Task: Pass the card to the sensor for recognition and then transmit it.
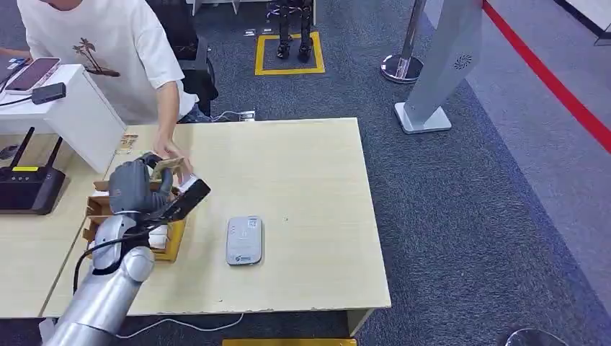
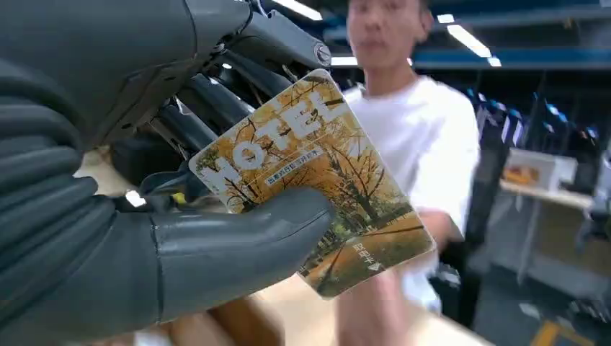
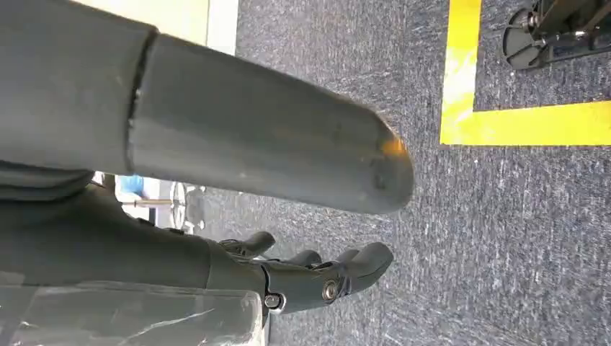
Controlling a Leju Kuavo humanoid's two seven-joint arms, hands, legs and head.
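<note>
Head view, left to right: a router (image 1: 27, 189) sits on the side desk (image 1: 29, 259) at the far left, and a person (image 1: 108, 54) in a white shirt leans over the table's (image 1: 302, 180) back left corner, one hand (image 1: 171, 153) down near the robot's raised left hand (image 1: 137, 186). That left hand hangs over the table's left edge, above a wooden tray (image 1: 171, 249) that lies by that edge. It pinches the card (image 1: 189, 199): in the left wrist view the thick thumb (image 2: 238, 249) presses across the card's (image 2: 317, 184) printed face, which reads "HOTEL" over yellow trees, while the dark fingers (image 2: 216, 101) back it from behind. Most of the card juts free past the fingertips, tilted, its far corner towards the person. In the head view the card shows as a small tan piece at the fingertips, by the person's hand, clear of the surface. To its right the grey sensor (image 1: 244, 240) lies flat near the front edge, apart from card and hand.

Right wrist view: the right hand (image 3: 310, 277) hangs over grey carpet (image 3: 504, 238) with yellow tape (image 3: 519, 119), fingers loosely curved and holding nothing.
</note>
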